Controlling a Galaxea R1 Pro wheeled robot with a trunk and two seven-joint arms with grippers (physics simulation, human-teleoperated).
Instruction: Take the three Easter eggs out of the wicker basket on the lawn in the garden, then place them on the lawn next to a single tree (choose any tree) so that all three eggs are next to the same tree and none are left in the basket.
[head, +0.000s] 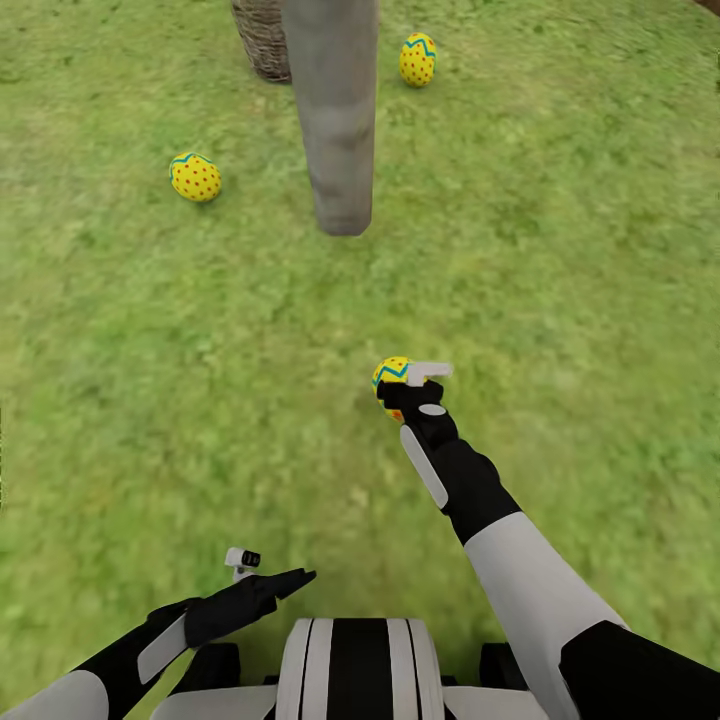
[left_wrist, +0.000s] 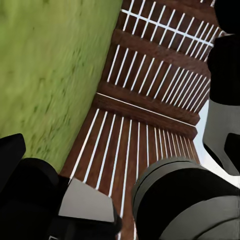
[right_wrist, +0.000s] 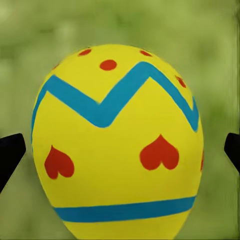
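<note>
No readable text, label, brand, number or sign appears anywhere.

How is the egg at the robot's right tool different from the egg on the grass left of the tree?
The egg at the right tool sits between its open fingers; the left egg lies free on the lawn. The egg at the right tool wears red hearts under its blue zigzag; the left egg is covered in small red dots. The egg at the right tool is farther from the tree than the left egg. Both are yellow with a blue zigzag band.
</note>
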